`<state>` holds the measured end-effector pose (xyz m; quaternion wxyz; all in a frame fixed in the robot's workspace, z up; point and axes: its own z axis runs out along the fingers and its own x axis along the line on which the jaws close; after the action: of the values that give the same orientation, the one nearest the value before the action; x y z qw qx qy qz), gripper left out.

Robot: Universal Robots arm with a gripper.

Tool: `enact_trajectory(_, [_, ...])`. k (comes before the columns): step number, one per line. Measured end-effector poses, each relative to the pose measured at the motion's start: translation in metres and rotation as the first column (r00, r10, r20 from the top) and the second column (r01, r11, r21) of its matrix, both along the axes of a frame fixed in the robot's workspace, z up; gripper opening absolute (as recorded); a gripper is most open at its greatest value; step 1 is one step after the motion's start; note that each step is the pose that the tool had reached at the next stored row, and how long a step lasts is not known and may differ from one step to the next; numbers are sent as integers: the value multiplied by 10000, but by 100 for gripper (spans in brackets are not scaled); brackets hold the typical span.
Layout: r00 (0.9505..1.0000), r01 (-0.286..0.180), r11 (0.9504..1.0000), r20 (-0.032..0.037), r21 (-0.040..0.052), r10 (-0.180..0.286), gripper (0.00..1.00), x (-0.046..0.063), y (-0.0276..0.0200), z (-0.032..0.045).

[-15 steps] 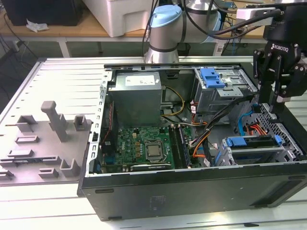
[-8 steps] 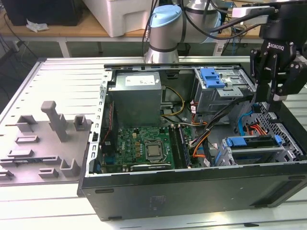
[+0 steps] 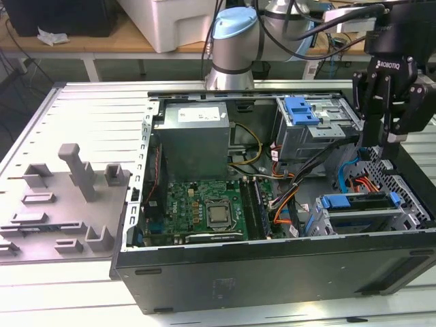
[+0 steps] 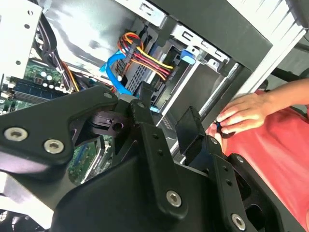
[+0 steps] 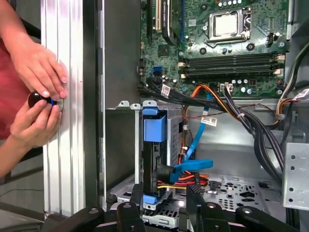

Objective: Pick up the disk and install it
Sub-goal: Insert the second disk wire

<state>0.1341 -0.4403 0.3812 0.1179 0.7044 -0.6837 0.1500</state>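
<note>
Disk point(image 3: 357, 211) is seated in its bay inside the open computer case point(image 3: 272, 272) (on a ridged grey table point(image 3: 82, 109)). Above it, the gripper point(image 3: 394, 139) is held open, empty.

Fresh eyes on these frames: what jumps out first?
The open computer case with its green motherboard fills the table's middle. The black pincer hangs over the case's end at the exterior view's right, above the blue-framed disk in its bay. A person's hands work beside the case.
</note>
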Motion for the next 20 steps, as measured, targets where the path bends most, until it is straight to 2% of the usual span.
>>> enact_trajectory(5, [10000, 0, 9999, 0, -140, 0, 48, -69, 74, -15])
enact_trajectory(7, [10000, 1, 9997, 0, -247, -1, 48, -115, 111, -26])
enact_trajectory(10, [10000, 0, 9988, -5, -480, 0, 48, -127, 120, -38])
enact_trajectory(11, [10000, 0, 9982, -7, -603, 0, 48, -130, 123, -45])
enact_trajectory(14, [10000, 2, 9966, -7, -823, -2, 48, -137, 132, -63])
enact_trajectory(15, [10000, 0, 9955, -7, -952, -1, 48, -142, 138, -77])
enact_trajectory(17, [10000, 0, 9939, -7, -1104, -1, 48, -150, 145, -97])
enact_trajectory(18, [10000, 0, 9926, -7, -1211, -1, 48, -158, 150, -109])
enact_trajectory(20, [10000, -1, 9923, -5, -1238, 1, 48, -162, 151, -111])
